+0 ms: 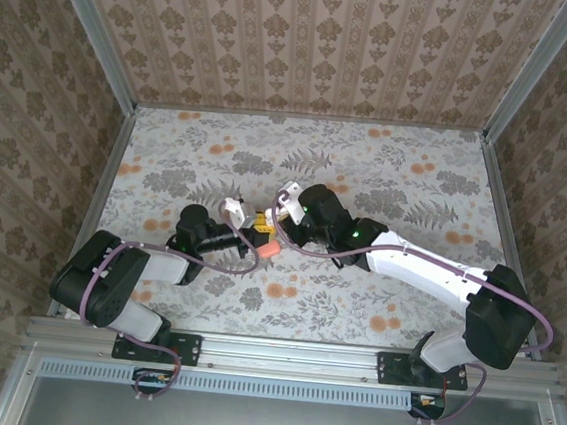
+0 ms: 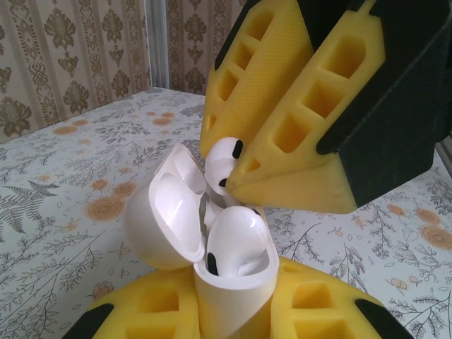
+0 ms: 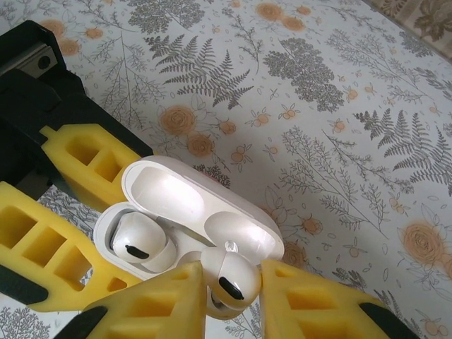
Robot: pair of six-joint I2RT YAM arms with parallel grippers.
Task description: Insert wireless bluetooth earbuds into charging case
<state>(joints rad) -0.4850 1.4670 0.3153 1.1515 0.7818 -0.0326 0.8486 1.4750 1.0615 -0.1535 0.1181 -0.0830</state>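
The charging case [image 2: 233, 282] is white and glossy, standing upright with its lid [image 2: 166, 212] swung open. My left gripper [image 2: 233, 307] is shut on its lower body. One white earbud [image 2: 236, 240] sits in the near slot of the case [image 3: 183, 198] and appears again as the seated earbud [image 3: 138, 244]. My right gripper [image 3: 233, 289] is opening around the second white earbud [image 3: 229, 279], which is over the other slot, against the lid's inner edge. From the left wrist, that second earbud [image 2: 222, 162] pokes out between the right gripper's yellow fingers [image 2: 282, 106]. Both grippers [image 1: 262, 229] meet mid-table.
The floral table surface [image 1: 387, 182] lies all around, fenced by patterned walls and a metal frame. A small coral-orange piece [image 1: 268, 247] shows just below the meeting grippers; I cannot tell what it is. The left gripper's yellow fingers [image 3: 42, 247] flank the case.
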